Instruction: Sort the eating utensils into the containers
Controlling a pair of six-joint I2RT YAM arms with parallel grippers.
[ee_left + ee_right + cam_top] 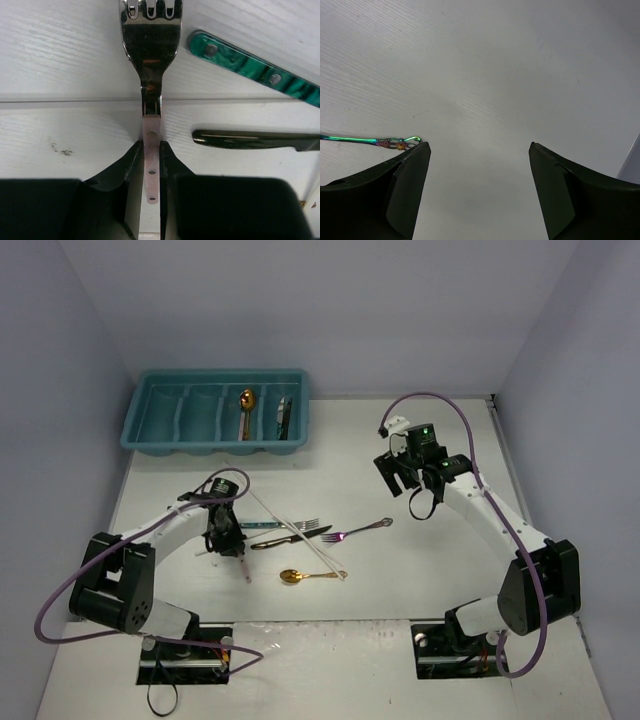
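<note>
My left gripper (pixel 224 532) is shut on the pinkish riveted handle of a silver fork (pixel 150 45); its tines point away from the fingers (pixel 125 165). In the top view the fork (pixel 244 566) sticks out toward the near edge. Beside it lie a teal-handled fork (pixel 255 72), a dark-handled piece (pixel 250 140) and a white chopstick (pixel 60 101) crossing under the fork. The teal tray (pixel 160 400) at the far left holds a gold spoon (pixel 246 405) and a knife (pixel 284 417). My right gripper (pixel 402 476) is open and empty above the table.
Mid-table lie white chopsticks (pixel 300 538), a silver fork (pixel 307 525), a gold spoon (pixel 303 576) and an iridescent utensil (pixel 358 530), whose handle end shows by my right gripper's left finger (pixel 397 143). Walls close in on the left, far and right sides.
</note>
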